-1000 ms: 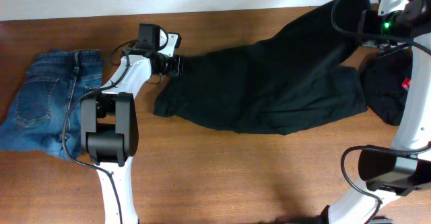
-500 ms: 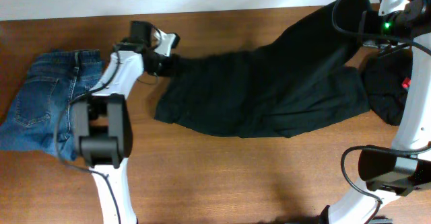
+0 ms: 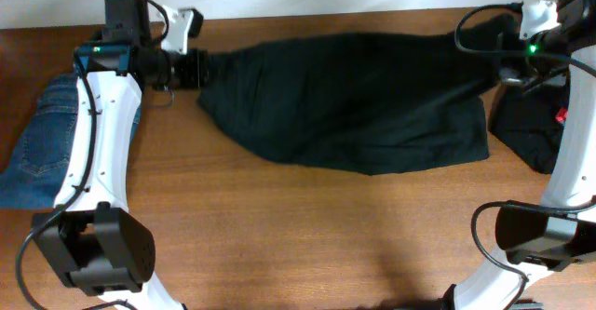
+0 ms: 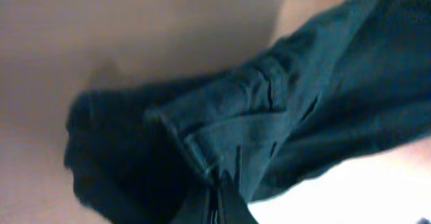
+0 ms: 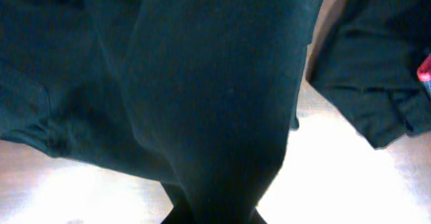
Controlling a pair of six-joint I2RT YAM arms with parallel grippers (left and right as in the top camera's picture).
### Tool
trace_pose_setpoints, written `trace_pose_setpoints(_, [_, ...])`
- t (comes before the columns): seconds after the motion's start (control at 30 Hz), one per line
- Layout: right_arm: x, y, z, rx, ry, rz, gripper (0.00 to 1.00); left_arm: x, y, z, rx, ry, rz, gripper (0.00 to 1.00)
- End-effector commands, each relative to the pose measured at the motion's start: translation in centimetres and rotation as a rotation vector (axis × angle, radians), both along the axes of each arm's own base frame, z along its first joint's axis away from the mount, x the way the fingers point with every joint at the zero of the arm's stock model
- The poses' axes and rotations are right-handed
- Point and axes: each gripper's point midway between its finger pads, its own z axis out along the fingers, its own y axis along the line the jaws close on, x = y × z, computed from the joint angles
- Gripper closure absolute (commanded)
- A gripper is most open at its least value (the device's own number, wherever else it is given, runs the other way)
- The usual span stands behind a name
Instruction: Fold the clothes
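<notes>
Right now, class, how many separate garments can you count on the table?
3: long black fabric trousers stretched across the middle; blue denim jeans at the left edge; a crumpled black garment with a small red label at the right edge. Others may hide underneath.

Three fabric garments in all: one pair of long black soft-fabric trousers [image 3: 345, 101], one smaller crumpled black garment [image 3: 535, 133] bearing one small red label [image 3: 562, 116], and one pair of blue denim jeans [image 3: 33, 152]. By colour, two black pieces and one blue. Two white-and-black robot arms, left arm [image 3: 88, 152] and right arm [image 3: 568, 161], each with one two-finger gripper, so two: left gripper [image 3: 197, 68], right gripper [image 5: 212, 217]. One brown wooden table [image 3: 326, 235].
</notes>
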Motion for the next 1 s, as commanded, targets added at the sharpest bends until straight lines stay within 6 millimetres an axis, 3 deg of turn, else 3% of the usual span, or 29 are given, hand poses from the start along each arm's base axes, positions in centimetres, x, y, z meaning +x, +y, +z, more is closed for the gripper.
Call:
trace_pose_setpoints(0.0, [-0.1,-0.8,-0.9,-0.031,0.039,-0.01,0.96,-1.7,2.8,-2.6,0.161,0.114,0.071,0.99])
trace_pose_setpoints(0.17, [-0.6,-1.6,-2.1,-0.069,0.091,-0.026,0.96,-3.3,7.5,-4.3,0.421,0.2,0.17,0.99])
trace_pose_setpoints(0.23, [-0.9,-1.9,-3.0,-0.082,0.127,-0.036,0.96,-3.5,8.3,-4.5,0.467,0.209,0.186,0.99])
trace_pose_setpoints(0.43, [-2.0,-1.8,-7.3,-0.056,0.253,-0.031,0.96,-3.8,8.3,-4.6,0.467,0.224,0.182,0.99])
trace_pose_setpoints(0.6, [-2.5,-2.2,-11.5,-0.067,0.334,-0.032,0.96,-5.6,8.1,-5.0,0.466,0.294,0.162,0.94])
trace_pose_setpoints(0.83, [-3.0,-2.1,-15.0,-0.064,0.379,-0.03,0.96,-8.1,8.0,-5.3,0.467,0.398,0.135,0.78])
trace_pose_setpoints(0.97, [-3.2,-2.1,-16.5,-0.06,0.394,-0.028,0.96,-9.4,7.9,-5.5,0.468,0.452,0.122,0.76])
